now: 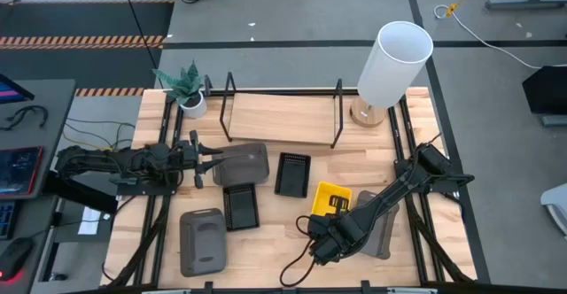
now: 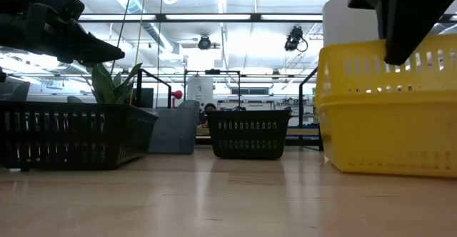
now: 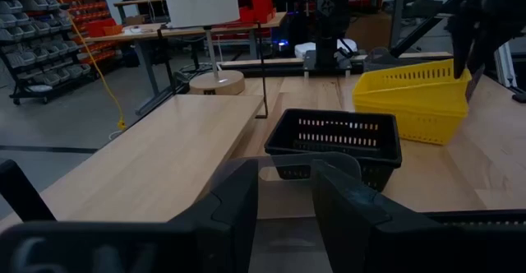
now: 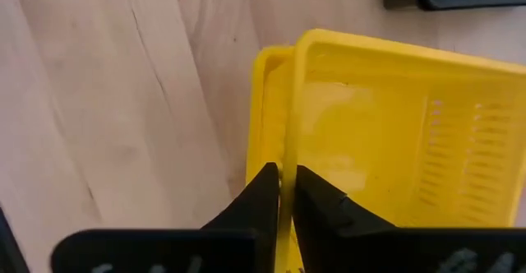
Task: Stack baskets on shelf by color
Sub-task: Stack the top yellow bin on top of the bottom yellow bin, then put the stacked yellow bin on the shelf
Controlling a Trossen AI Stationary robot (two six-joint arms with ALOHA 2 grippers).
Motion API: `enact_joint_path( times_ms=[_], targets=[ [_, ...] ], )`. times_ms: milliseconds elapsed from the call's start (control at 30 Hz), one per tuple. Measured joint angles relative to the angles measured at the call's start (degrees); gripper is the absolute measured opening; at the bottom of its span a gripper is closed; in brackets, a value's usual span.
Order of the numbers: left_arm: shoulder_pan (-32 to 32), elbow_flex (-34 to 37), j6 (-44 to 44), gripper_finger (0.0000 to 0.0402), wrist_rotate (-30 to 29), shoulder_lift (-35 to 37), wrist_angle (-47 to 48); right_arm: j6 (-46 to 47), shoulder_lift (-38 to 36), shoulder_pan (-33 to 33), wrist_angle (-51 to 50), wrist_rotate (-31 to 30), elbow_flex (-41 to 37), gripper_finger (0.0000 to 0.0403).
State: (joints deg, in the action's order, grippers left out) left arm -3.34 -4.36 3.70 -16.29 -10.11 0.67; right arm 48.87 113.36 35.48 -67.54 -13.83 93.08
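Seen from above, three dark grey baskets (image 1: pixel 202 239) lay on the table: one toward nine o'clock of its middle, one at seven o'clock, and one at four o'clock, partly hidden under an arm. There were two black baskets (image 1: pixel 293 174), one near the middle and one toward eight o'clock. The yellow baskets (image 1: pixel 330 197) sat nested at five o'clock; the right wrist view showed two rims there, and whether a third lay within could not be told. One shelf (image 1: pixel 279 117) stood at twelve o'clock, one lamp (image 1: pixel 394 62) at one o'clock, and one potted plant (image 1: pixel 188 86) at eleven o'clock. Two dark arms (image 1: pixel 115 166) were present.
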Motion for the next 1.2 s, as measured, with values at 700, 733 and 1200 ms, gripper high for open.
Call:
enact_joint_path(
  times_ms=[700, 733, 1200],
  targets=[
    [0.0, 0.0, 0.0, 0.0121, 0.0, 0.0, 0.0, -1.5, 0.0, 0.3, 1.2, -2.0, 0.6, 0.0170],
    [0.0, 0.0, 0.0, 0.0121, 0.0, 0.0, 0.0, -1.5, 0.0, 0.3, 2.0, -1.9, -0.1, 0.0172],
    [0.0, 0.0, 0.0, 0.0121, 0.0, 0.0, 0.0, -2.0, 0.0, -1.8, 15.5, -0.4, -12.0, 0.0167]
  ],
)
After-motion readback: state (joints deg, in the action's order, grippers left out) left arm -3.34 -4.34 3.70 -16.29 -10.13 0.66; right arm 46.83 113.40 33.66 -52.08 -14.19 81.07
